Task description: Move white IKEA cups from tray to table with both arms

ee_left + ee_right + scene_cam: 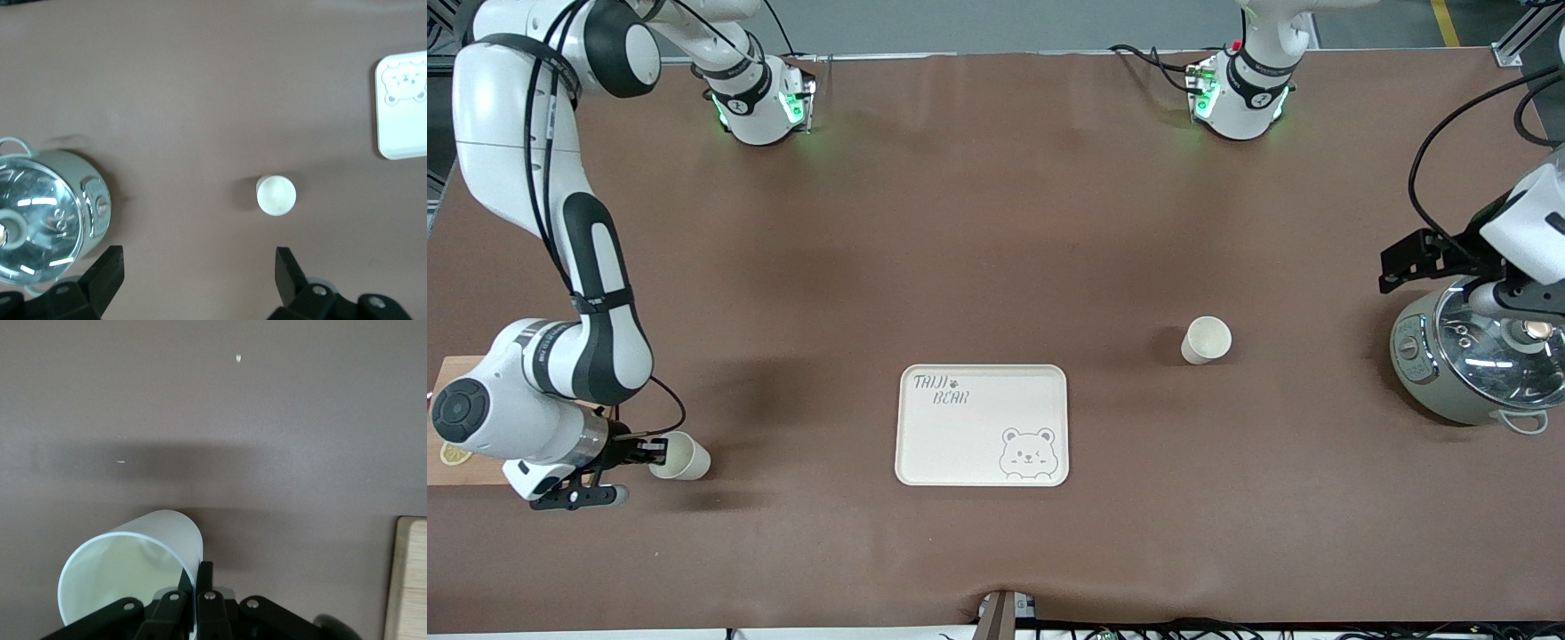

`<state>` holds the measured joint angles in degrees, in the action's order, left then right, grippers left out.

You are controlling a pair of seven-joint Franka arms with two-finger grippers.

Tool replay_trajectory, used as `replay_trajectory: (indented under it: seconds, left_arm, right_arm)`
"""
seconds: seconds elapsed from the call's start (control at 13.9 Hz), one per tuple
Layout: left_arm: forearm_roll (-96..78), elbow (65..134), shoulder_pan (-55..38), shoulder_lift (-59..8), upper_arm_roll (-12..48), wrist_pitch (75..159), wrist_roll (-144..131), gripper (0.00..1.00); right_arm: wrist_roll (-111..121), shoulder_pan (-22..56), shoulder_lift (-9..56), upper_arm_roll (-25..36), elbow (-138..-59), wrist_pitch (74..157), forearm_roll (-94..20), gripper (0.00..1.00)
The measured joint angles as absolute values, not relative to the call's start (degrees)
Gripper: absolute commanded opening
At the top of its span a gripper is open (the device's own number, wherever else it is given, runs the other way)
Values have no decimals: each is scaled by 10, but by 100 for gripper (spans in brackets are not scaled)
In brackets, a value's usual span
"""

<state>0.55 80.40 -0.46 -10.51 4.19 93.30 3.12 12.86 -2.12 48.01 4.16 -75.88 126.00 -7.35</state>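
Over table (pixel 996 222) at right arm's end: right gripper (pixel 651 455) clamped on cup (pixel 683 456) rim; lower upright, touch mat, then release. Second cup (pixel 1207 340) standing near empty tray (pixel 982 425). Over cooker (pixel 1476 364): left gripper (pixel 200 273) wide apart, moving

One cup (pixel 1207 340) upright on table (pixel 996 222); other (pixel 680 456) tilted (gripped); tray (pixel 925 462) bare

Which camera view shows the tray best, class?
The front view: the whole tray lies bare on the table, its lettering and bear drawing readable. The left wrist view catches only one end with the bear. The right wrist view does not show it.
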Motion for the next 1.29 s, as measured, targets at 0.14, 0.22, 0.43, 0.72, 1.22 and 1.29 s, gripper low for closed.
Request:
replay_trajectory:
  seconds: [0.14, 0.22, 0.43, 0.72, 1.22, 1.29]
  left_arm:
    - [6, 806, -5, -130, 42, 959, 31, 100]
    - [7, 806, -5, -145, 42, 969, 31, 100]
    - [9, 806, -5, -186, 42, 1024, 31, 100]
    - [-16, 775, -10, -241, 49, 1064, 23, 100]
    - [-42, 740, -39, -257, 51, 1043, 18, 100]
    - [-42, 736, -42, -237, 51, 1016, 18, 100]
  right_arm:
    - [129, -22, 483, 41, -758, 1260, -74, 29]
    - [129, -22, 482, 41, -758, 1260, -74, 65]
    - [128, -22, 484, 41, -758, 1261, -74, 100]
    - [128, -22, 479, 41, -747, 1261, -74, 100]
    - [128, -28, 395, 44, -738, 1211, -66, 100]
    - [128, -32, 383, 44, -738, 1199, -66, 100]
